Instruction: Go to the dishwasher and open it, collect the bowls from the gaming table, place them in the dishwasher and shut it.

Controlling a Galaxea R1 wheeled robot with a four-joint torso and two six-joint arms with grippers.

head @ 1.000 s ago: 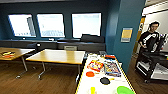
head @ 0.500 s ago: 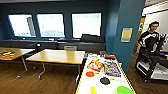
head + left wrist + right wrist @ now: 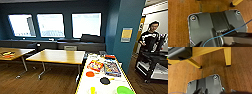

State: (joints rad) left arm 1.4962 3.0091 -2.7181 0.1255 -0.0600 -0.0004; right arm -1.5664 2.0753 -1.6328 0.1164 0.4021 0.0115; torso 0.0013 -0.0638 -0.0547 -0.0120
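Neither gripper's state can be told from the wrist views; both hang over brown wood floor, the right one near the yellow legs of the gaming table. That table stands near right, the green bowl at its near right corner, a yellow bowl left of it
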